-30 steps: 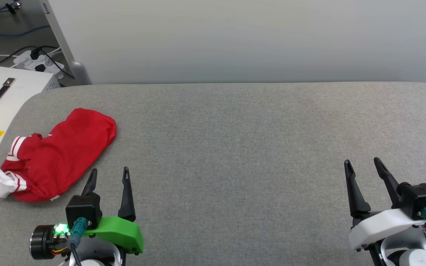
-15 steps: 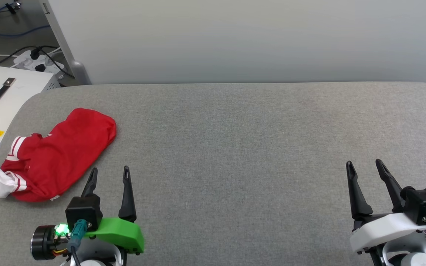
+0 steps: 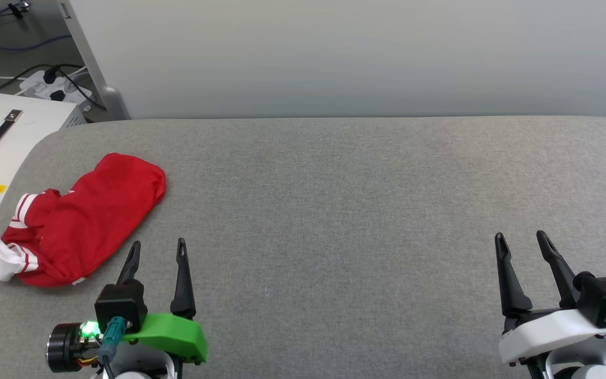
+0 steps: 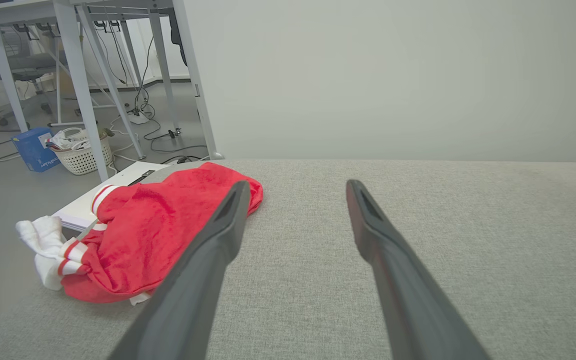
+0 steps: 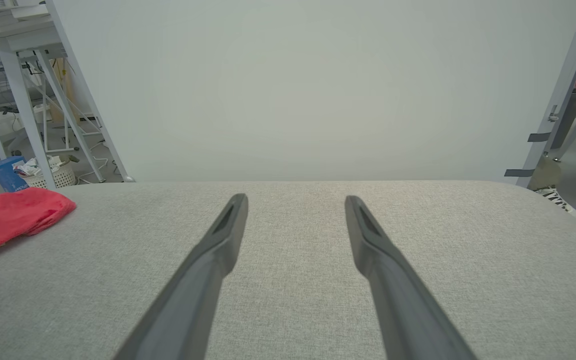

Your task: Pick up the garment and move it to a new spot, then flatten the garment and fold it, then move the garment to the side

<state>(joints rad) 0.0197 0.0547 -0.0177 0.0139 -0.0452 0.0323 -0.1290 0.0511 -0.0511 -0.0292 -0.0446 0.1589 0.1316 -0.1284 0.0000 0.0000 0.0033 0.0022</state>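
Note:
The garment (image 3: 84, 218) is a red shirt with white, red-striped sleeve ends, lying crumpled at the far left of the grey padded table (image 3: 334, 200). In the left wrist view the garment (image 4: 148, 230) lies left of my fingers; the right wrist view catches a red edge of the garment (image 5: 8, 217) at far left. My left gripper (image 3: 158, 246) stands open just right of the garment's near end, touching nothing. My right gripper (image 3: 519, 237) is open near the table's front right, far from the cloth.
A white box (image 3: 3, 142) with a black handle sits off the table's left corner, with a power strip and cables (image 3: 56, 87) behind it. A pale wall panel (image 3: 334, 52) backs the table. Table legs and a basket (image 4: 80, 150) stand on the floor at left.
Only the right gripper has drawn slightly back toward the near edge. The garment has not moved.

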